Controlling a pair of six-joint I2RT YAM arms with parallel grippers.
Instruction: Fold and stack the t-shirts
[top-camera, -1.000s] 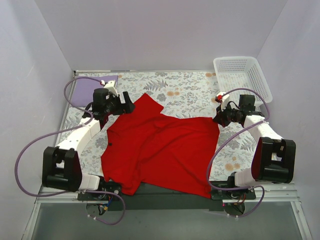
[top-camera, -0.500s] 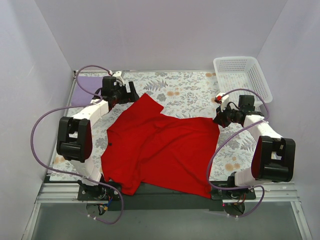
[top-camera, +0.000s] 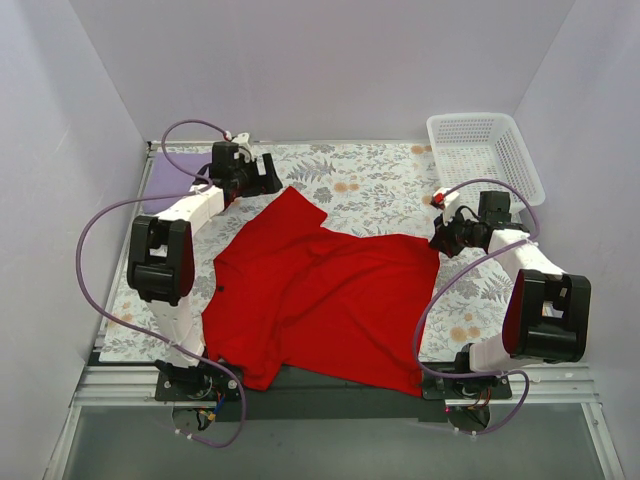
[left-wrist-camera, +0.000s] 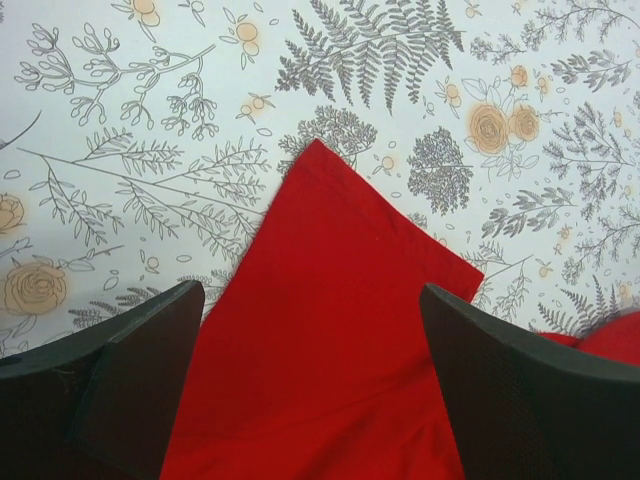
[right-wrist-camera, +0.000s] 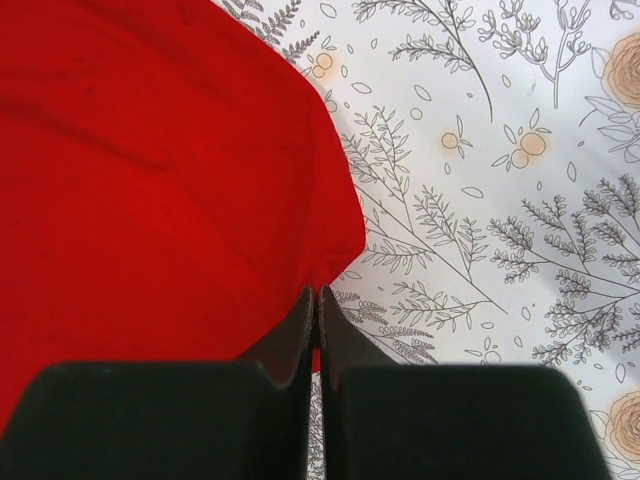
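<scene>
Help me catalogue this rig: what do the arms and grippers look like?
Left arm and right arm are white shells with bulky black joint housings, each trailed by a looping purple cable. Left gripper and right gripper have matte black, wedge-shaped fingers.

Left claw wide open; right claw pinched tight shut.
</scene>
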